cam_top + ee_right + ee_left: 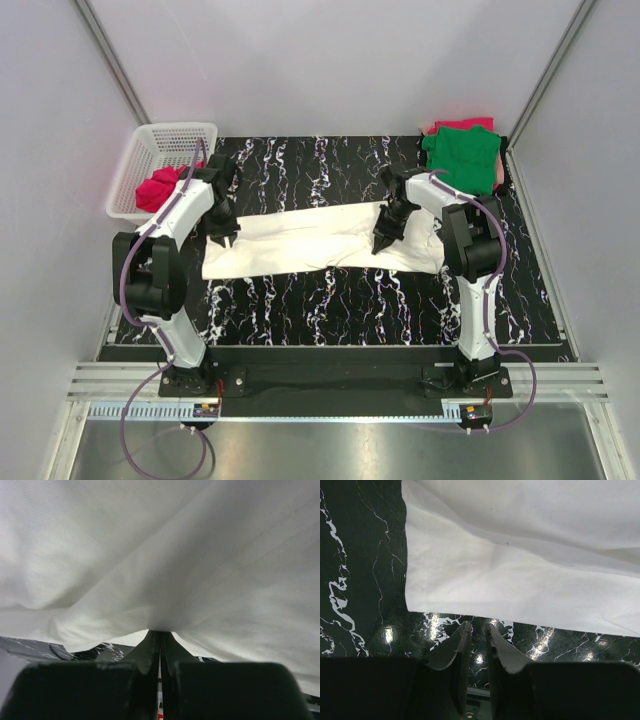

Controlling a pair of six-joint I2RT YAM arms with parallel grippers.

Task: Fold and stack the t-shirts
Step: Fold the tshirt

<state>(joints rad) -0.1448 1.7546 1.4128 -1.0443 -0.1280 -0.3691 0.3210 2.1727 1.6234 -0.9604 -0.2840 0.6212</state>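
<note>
Because the white t-shirt (320, 238), lying across the centre of the frame on the bench (330, 300), is light, soft and limp, we judge hems and corners the best holds. Our right fingers (145, 650) pinch its cloth; our left fingers (455, 647) stand slightly apart, empty, at its edge.

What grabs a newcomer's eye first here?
A white shirt lies in a long band across mid-table, the right tool pinching it, the left tool empty just off its edge. A green shirt sits at the far right corner, a red shirt in the basket far left.
</note>
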